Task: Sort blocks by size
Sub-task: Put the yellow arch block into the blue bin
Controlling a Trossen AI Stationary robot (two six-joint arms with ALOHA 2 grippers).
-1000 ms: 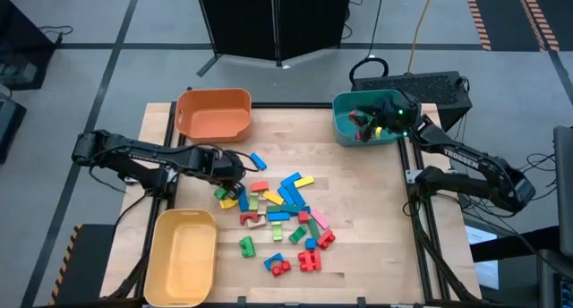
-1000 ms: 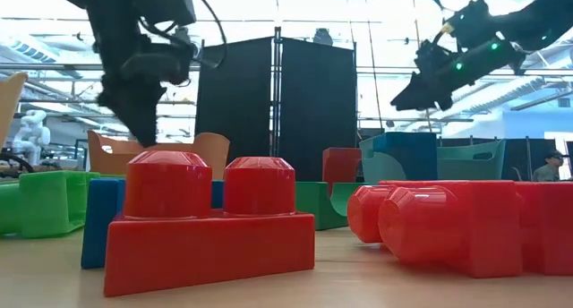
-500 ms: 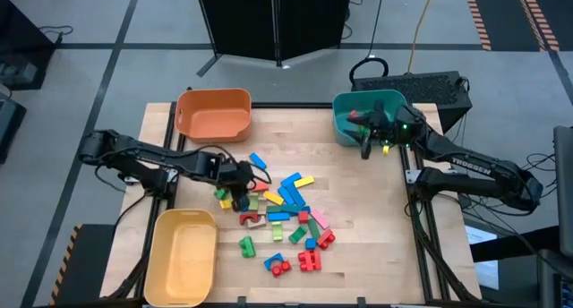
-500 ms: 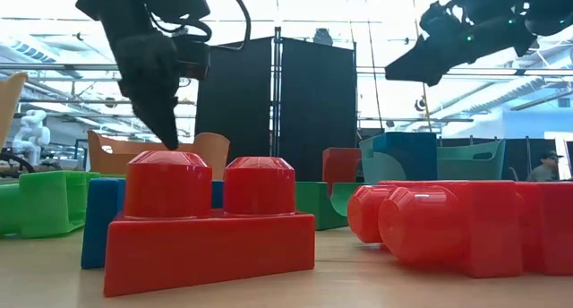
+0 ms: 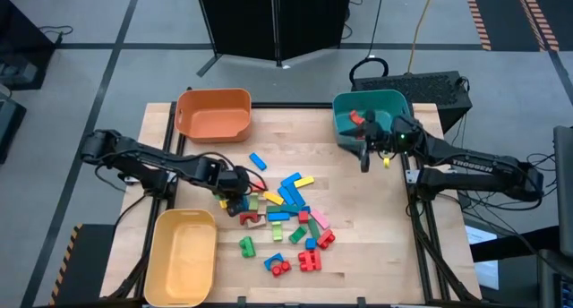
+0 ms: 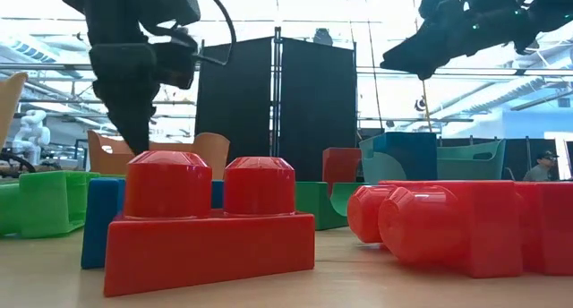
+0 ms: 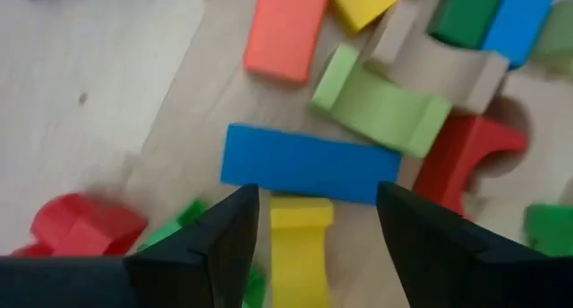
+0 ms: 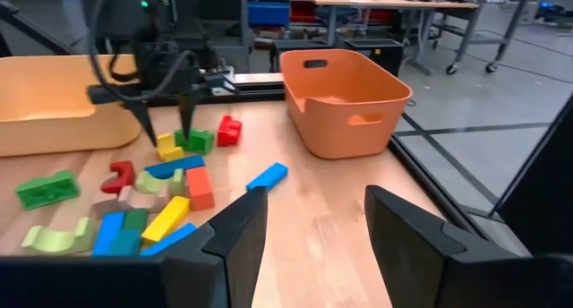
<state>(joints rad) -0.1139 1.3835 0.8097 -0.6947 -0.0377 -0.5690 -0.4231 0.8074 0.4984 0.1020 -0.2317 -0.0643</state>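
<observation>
The left arm is reaching from the left edge toward the table centre, its left gripper pointing down with fingers parted and holding nothing. The right arm is stretching leftward at the far right, its right gripper raised, fingers apart and empty.

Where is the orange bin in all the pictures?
High view: orange bin at the table's far left corner.
Low view: behind the red studded brick, left of middle.
Left wrist view: not in it.
Right wrist view: upper middle.
Shared landmark: the left gripper over the blocks.
</observation>
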